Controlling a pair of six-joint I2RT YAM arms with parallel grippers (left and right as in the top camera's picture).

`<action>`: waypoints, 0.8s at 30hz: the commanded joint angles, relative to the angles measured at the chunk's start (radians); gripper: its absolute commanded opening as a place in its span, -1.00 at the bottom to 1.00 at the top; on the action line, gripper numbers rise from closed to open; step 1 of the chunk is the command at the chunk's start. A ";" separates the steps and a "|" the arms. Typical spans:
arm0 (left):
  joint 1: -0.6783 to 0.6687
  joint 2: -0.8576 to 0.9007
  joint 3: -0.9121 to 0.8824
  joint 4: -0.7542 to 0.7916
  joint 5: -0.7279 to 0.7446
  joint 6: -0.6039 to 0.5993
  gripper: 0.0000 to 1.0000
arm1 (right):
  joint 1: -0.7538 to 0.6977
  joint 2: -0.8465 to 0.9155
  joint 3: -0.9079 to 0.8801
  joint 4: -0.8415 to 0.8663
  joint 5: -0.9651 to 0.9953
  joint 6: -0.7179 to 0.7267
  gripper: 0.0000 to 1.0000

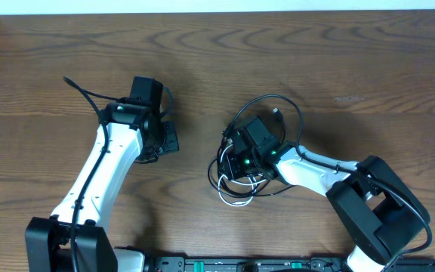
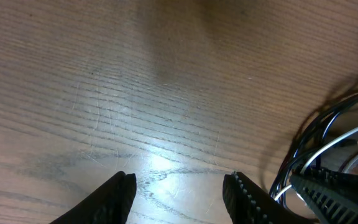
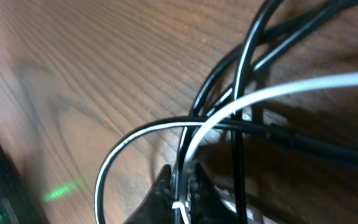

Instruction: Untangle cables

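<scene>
The black cable [image 1: 282, 102] and the white cable [image 1: 236, 200] lie tangled in loops at the table's middle right. My right gripper [image 1: 239, 162] sits down in the tangle. In the right wrist view its fingers [image 3: 180, 186] are pinched shut on cable strands, with the white cable [image 3: 278, 87] and the black cable [image 3: 253, 37] crossing just above them. My left gripper [image 1: 165, 143] is open and empty, left of the tangle. In the left wrist view its fingers [image 2: 179, 190] hang over bare wood, with the cables [image 2: 316, 143] at the right edge.
The wooden table [image 1: 353, 60] extends all round. A thick black wire [image 1: 81, 91] runs up from the left arm. A black rail [image 1: 240, 264] lies along the front edge. A green light reflects on the wood [image 3: 61, 191].
</scene>
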 commanded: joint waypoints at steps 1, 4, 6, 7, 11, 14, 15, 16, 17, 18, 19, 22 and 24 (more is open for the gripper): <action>0.002 0.007 -0.005 -0.004 0.003 -0.013 0.01 | 0.011 0.010 -0.002 -0.010 0.003 0.005 -0.98; 0.002 0.007 -0.005 -0.004 0.003 -0.013 0.01 | 0.014 0.010 -0.002 -0.013 0.004 0.005 -0.97; 0.002 0.007 -0.005 -0.005 0.003 -0.013 0.01 | 0.018 0.010 -0.002 -0.018 0.006 0.005 -0.79; 0.002 0.007 -0.005 -0.006 0.003 -0.013 0.01 | 0.019 0.010 -0.002 -0.021 0.006 0.006 -0.78; 0.002 0.007 -0.005 -0.014 0.003 -0.013 0.01 | 0.034 0.010 -0.002 -0.035 0.035 0.008 -0.88; 0.002 0.007 -0.005 -0.018 0.003 -0.013 0.01 | 0.052 0.010 -0.002 -0.034 0.064 0.008 -0.98; 0.002 0.007 -0.005 -0.019 0.003 -0.013 0.01 | 0.057 0.010 -0.002 -0.030 0.067 0.008 -0.98; 0.002 0.007 -0.005 -0.021 0.003 -0.013 0.01 | 0.057 0.010 -0.002 -0.024 0.066 0.008 -0.98; 0.002 0.007 -0.005 -0.022 0.003 -0.013 0.01 | 0.057 0.010 -0.002 -0.023 0.066 0.008 -0.98; 0.002 0.007 -0.005 -0.023 0.006 -0.013 0.01 | 0.056 0.010 -0.002 -0.011 0.065 0.008 -0.98; 0.002 0.007 -0.005 -0.022 0.006 -0.013 0.01 | 0.055 0.010 -0.002 -0.003 0.056 0.007 -0.98; 0.002 0.007 -0.005 -0.023 0.006 -0.013 0.01 | 0.042 0.002 0.005 0.009 0.003 -0.012 -0.98; 0.002 0.007 -0.005 -0.022 0.015 -0.013 0.02 | 0.018 -0.017 0.019 -0.008 -0.038 -0.032 -0.98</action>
